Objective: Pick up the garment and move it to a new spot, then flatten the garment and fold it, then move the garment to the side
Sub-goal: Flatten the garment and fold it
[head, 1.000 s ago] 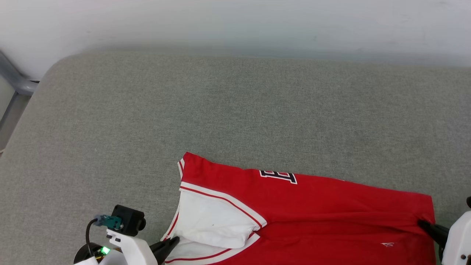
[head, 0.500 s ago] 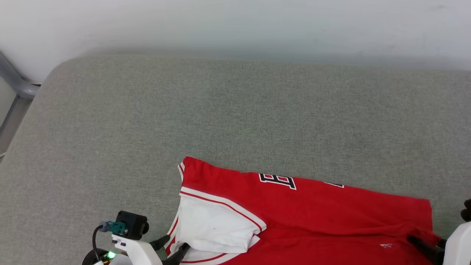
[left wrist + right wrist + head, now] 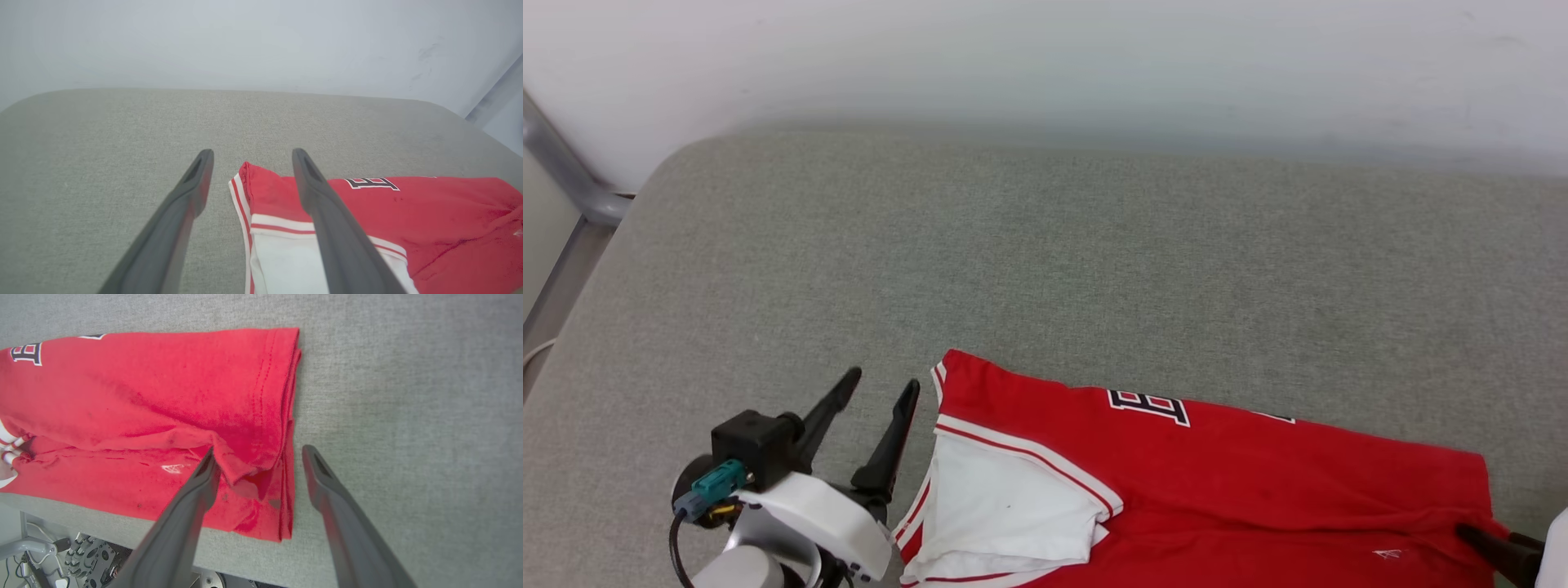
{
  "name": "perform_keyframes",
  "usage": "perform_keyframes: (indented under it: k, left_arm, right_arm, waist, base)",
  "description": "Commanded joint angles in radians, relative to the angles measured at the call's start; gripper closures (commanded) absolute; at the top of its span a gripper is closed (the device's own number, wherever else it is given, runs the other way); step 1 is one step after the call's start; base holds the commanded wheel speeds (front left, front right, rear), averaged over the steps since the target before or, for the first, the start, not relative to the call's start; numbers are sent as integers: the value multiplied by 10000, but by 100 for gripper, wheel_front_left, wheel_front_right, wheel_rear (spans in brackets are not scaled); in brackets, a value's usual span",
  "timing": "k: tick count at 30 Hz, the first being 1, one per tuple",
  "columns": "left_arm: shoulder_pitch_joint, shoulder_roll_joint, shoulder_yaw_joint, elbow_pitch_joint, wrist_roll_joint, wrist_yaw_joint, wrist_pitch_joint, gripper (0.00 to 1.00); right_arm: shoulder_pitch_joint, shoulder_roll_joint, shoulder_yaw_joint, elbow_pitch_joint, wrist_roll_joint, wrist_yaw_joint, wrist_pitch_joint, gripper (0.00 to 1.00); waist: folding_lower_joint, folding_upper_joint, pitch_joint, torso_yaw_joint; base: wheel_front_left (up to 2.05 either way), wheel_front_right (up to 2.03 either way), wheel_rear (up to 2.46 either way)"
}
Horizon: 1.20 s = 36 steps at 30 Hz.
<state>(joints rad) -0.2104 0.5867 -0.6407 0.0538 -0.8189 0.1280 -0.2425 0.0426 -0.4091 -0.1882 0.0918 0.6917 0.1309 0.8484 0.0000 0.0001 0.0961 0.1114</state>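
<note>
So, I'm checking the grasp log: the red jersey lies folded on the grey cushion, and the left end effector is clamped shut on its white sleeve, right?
Not quite. The left end effector is open, with its fingers spread and gripping nothing, as the left wrist view shows. The rest holds: the red jersey lies folded on the grey cushion, white sleeve showing.

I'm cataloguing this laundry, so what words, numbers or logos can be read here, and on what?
"B", probably: black white-outlined letter on the red jersey, partly folded under.
Next letter: only a sliver, unreadable.
Small white mark near the hem: too small to read.
</note>
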Motion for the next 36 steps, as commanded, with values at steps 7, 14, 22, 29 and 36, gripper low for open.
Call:
perform_keyframes:
  k: [7,14,22,29,36]
  left_arm:
    - [23,-863,1357,-644,2066,373,-238,0]
    - [662,-1682,3145,-1086,3402,-187,-235,0]
    - [936,-2320,4084,-829,4110,-1138,-237,0]
    - [1021,-2819,4632,-544,4505,-1735,-237,0]
    - [1027,-3163,4911,-319,4818,-2097,-238,0]
  right_arm:
    - [-553,786,-859,150,-551,-5,631,0]
    - [-795,1146,-1244,753,-1099,-7,937,0]
    - [-741,1470,-1103,1622,-1423,-7,874,0]
    - [-707,1727,-609,1789,-925,-1,827,0]
    - [-841,2012,-106,1725,-446,24,807,0]
  waist:
    - [0,-1,374,286]
    - [0,-1,690,520]
    - [0,-1,867,669]
    - [0,-1,883,617]
    - [0,-1,850,575]
  base:
    - [0,0,0]
    - [0,0,0]
    - [0,0,0]
    - [0,0,0]
    - [0,0,0]
